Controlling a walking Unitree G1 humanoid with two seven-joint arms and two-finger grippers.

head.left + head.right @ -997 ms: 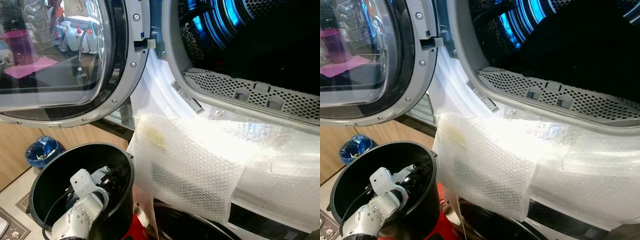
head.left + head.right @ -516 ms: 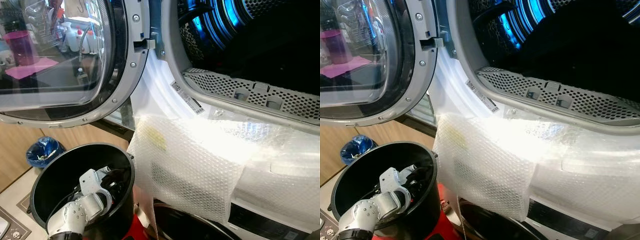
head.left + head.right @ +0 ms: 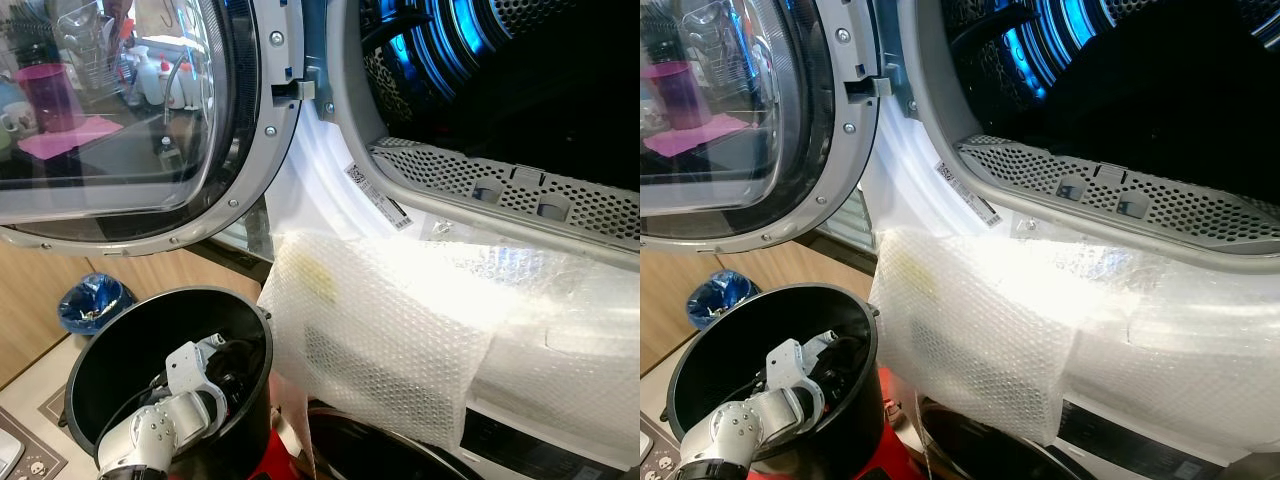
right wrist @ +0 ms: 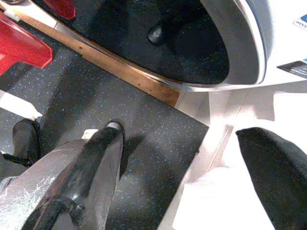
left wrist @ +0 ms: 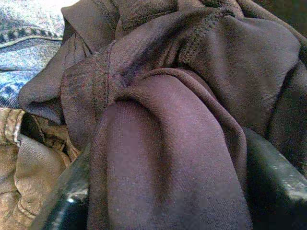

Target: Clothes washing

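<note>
I see left gripper (image 5: 163, 191) open around fold of dark purple garment (image 5: 201, 72) inside black bucket (image 3: 100, 340); wrist view adds jeans (image 5: 24, 28). Arm sits about as high as before. Right gripper (image 4: 192, 158) spread wide.

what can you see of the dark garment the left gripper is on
The dark purplish-brown garment is soft knit fabric, crumpled in folds with a stitched seam showing. It lies on other clothes, blue denim and tan cloth, in the black bucket. A thick fold bulges up between the left gripper's two black fingers, which stand wide open on both sides.
</note>
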